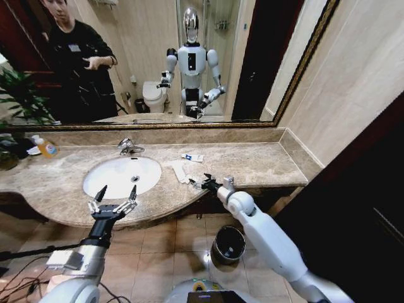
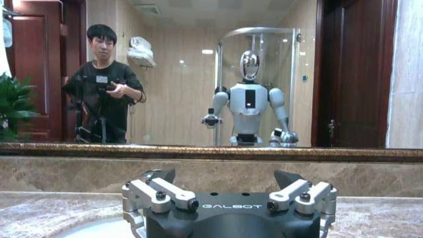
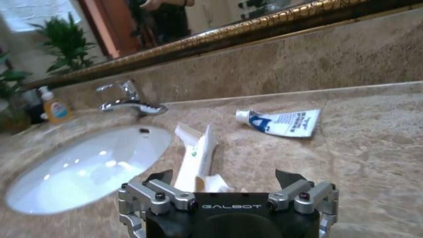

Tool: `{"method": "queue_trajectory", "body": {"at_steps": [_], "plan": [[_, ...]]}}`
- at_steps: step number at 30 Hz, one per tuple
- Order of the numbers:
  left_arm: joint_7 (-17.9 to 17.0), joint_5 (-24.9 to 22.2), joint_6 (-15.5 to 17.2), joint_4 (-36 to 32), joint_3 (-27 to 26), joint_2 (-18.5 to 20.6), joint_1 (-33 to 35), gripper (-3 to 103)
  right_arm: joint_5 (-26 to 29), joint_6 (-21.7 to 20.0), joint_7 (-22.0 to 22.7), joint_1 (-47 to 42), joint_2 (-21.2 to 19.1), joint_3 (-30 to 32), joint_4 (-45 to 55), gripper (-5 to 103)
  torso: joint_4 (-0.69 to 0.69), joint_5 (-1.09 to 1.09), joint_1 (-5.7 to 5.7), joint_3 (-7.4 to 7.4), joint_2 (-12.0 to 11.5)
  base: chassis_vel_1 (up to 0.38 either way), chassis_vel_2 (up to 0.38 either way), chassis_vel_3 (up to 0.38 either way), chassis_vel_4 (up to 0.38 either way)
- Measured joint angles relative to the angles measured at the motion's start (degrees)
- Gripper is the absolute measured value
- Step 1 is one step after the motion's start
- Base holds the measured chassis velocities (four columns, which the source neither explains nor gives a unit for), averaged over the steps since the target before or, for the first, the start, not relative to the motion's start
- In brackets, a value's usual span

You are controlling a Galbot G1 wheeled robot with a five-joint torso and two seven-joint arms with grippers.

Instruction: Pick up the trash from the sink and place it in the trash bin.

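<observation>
While the white oval porcelain sink (image 1: 121, 176) itself looks bare, the trash lies on the beige marble counter (image 1: 252, 161) beside it: a long white paper sachet with small green print (image 3: 195, 157) just off the basin's rim on the side away from the soap bottle, and a white toiletry tube with blue lettering (image 3: 281, 121) farther from the basin, toward the mirror wall. Both pieces look feather-light, the tube flattened and the sachet folded open with its flaps standing up, so they would likely slide on polished stone; the sachet seems best pinched across its narrow width near the middle, the tube across its flattened tail.

The right gripper (image 1: 202, 184) hangs low over the counter at the near end of the sachet, fingers spread apart and holding nothing. The left gripper (image 1: 113, 200) hovers at the basin's front edge, fingers likewise splayed and empty.

A chrome tap (image 1: 129, 148) stands behind the sink, and a yellow-orange soap bottle with a white cap (image 1: 45, 146) sits well to the basin's far side, neither crowding the trash. The small round dark metal trash bin (image 1: 228, 243) stands on the tiled floor below the counter edge, near the sachet's side of the basin, with the right forearm passing above it
</observation>
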Motion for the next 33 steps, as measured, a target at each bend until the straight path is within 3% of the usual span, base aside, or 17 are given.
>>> {"method": "queue_trajectory", "body": {"at_steps": [2,3,6,16,23,32,33], "plan": [[0.00,0.00,0.00,0.00,0.00,0.00,0.00,100,0.07,0.30,1.61,0.15,0.68,-0.81,0.12,100,0.00,0.01,0.00,0.00,0.00,0.000,0.000,0.000,0.000],[0.00,0.00,0.00,0.00,0.00,0.00,0.00,100,0.51,1.06,5.39,0.42,1.99,-2.51,0.42,100,0.00,0.01,0.00,0.00,0.00,0.000,0.000,0.000,0.000],[0.00,0.00,0.00,0.00,0.00,0.00,0.00,100,1.12,2.19,9.67,0.51,4.41,-4.49,0.83,100,0.00,0.00,-0.01,0.00,0.00,0.000,0.000,0.000,0.000],[0.00,0.00,0.00,0.00,0.00,0.00,0.00,100,0.82,4.14,16.53,0.50,8.73,-6.55,-0.75,100,0.00,0.00,-0.01,0.00,0.00,0.000,0.000,0.000,0.000],[0.00,0.00,0.00,0.00,0.00,0.00,0.00,100,0.74,4.61,18.71,-0.19,9.87,-6.61,-2.29,100,0.00,0.02,-0.01,0.00,0.00,0.000,0.000,0.000,0.000],[0.00,0.00,0.00,0.00,0.00,0.00,0.00,100,-0.67,4.64,18.36,-1.26,10.82,-6.47,-3.46,102,0.00,0.02,-0.01,0.00,0.00,0.000,0.000,0.000,0.000],[0.00,0.00,0.00,0.00,0.00,0.00,0.00,100,-0.85,4.64,18.20,-1.27,11.03,-6.44,-3.77,97,0.00,0.02,-0.01,0.00,0.00,0.000,0.000,0.000,0.000]]}}
